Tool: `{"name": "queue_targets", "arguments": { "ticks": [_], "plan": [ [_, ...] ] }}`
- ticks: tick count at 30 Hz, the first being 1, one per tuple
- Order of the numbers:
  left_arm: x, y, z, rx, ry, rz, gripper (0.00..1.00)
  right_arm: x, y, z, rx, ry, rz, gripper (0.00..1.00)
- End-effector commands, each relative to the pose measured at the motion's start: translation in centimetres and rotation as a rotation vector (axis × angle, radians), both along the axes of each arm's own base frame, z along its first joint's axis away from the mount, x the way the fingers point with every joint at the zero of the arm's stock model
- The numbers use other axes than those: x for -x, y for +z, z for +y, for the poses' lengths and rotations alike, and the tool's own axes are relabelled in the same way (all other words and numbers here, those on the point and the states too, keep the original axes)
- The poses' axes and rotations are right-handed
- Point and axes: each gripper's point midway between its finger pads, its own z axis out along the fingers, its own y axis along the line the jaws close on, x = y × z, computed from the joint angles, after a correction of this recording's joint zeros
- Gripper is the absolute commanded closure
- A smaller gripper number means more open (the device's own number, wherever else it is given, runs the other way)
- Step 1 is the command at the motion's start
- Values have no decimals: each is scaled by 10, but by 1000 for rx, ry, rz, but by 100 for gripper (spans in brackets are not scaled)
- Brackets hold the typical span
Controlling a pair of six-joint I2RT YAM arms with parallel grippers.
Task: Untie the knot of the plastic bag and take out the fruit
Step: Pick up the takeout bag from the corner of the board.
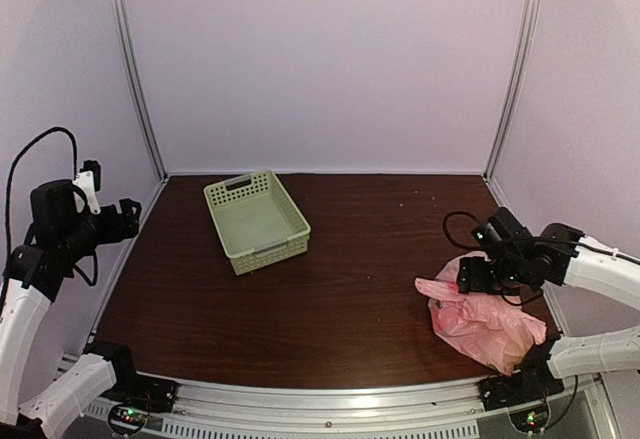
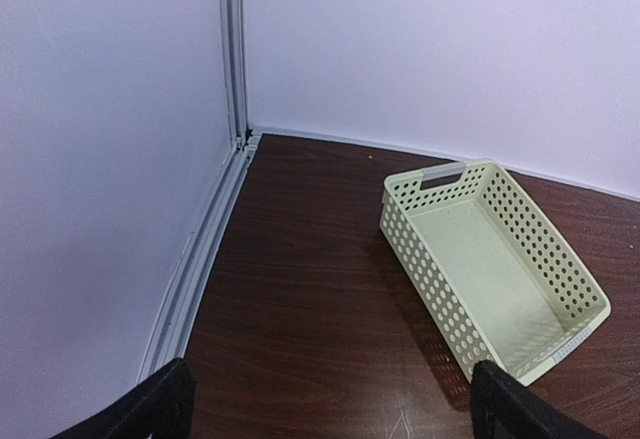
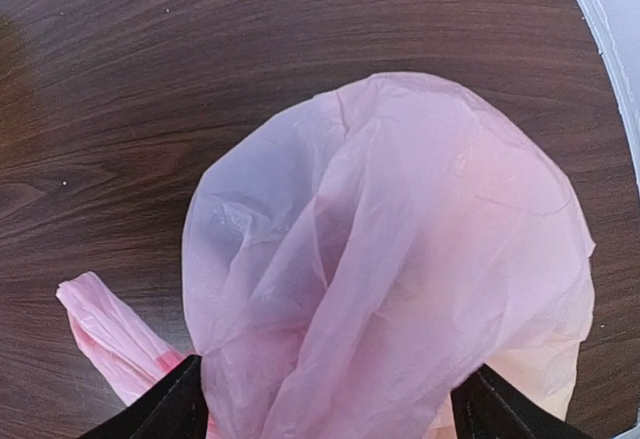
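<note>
Here, on the dark wooden table (image 1: 360, 299), the pink plastic bag (image 1: 485, 327) is lying slumped near the front right corner, well apart from the pale green basket (image 1: 257, 221) that is sitting toward the back left. The bag is looking thin, soft and crinkly. Its film is probably slippery and easy to tear, and the fruit weighing it down is showing faintly through, so a lift by loose film is likely to end in sagging. The right arm's fingers (image 3: 172, 407) are standing spread wide on either side of the gathered neck, pinching nothing; whether they are touching the film cannot be told. The left arm's fingers (image 2: 162, 407) are hanging fully apart and holding nothing, far off by the left wall. A twisted handle tail (image 3: 100, 327) is poking out beside the neck, probably the surest place to take hold, since the knot itself is sitting out of sight.
</note>
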Motion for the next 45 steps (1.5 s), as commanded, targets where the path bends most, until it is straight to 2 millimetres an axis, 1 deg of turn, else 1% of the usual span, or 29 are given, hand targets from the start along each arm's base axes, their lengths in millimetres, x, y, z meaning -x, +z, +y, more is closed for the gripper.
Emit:
{"name": "queue_targets", "arguments": {
  "ticks": [1, 3, 5, 7, 8, 9, 10, 12, 17, 18, 21, 25, 27, 28, 29, 31, 36, 39, 45],
  "plan": [
    [-3, 8, -5, -8, -32, -33, 2, -1, -15, 11, -73, -6, -14, 17],
    [-3, 6, -4, -9, -28, -28, 2, 0, -20, 19, -114, 8, -7, 17],
    [-3, 5, -3, -11, -23, -22, 2, -1, -24, 22, -120, 11, 0, 18],
    [-3, 4, -3, -11, -22, -21, 2, -1, -23, 19, -101, -1, -1, 25],
    [-3, 4, -3, -10, -25, -20, 3, -3, -19, 18, -93, -8, -15, 28],
    [-3, 4, -4, -10, -27, -18, 2, -4, -15, 17, -94, -10, -28, 33],
    [-3, 3, -4, -10, -31, -16, 2, -5, -10, 17, -100, -12, -45, 45],
    [-4, 1, -5, -8, -36, -10, 2, -6, -3, 16, -116, -16, -73, 62],
    [-4, 0, -4, -10, -32, -4, 2, -7, 9, 17, -137, 0, -112, 95],
    [-4, -1, -4, -9, -31, -3, 2, -7, 12, 17, -135, 6, -118, 100],
    [-4, -1, -5, -8, -35, -2, 2, -11, 30, 20, -136, 42, -158, 100],
    [-3, -2, -9, -4, -60, -1, 2, -17, 73, 29, -167, 134, -260, 100],
    [-4, -2, -12, -2, -73, -1, 2, -17, 94, 40, -209, 208, -313, 100],
    [-4, -3, -12, -4, -74, 1, 2, -14, 103, 50, -248, 271, -329, 100],
    [-4, -3, -17, 7, -104, 0, 2, -12, 113, 59, -273, 329, -352, 100],
    [-4, -3, -21, 12, -128, -1, 2, -6, 126, 77, -332, 432, -367, 100],
    [-4, -2, -31, 19, -184, -12, 2, 4, 145, 114, -424, 619, -363, 100],
    [-3, 0, -41, 16, -250, -31, 2, 9, 154, 132, -462, 711, -374, 100],
    [2, 7, -52, 9, -320, -81, 2, 15, 154, 161, -458, 837, -350, 100]
  ]
}}
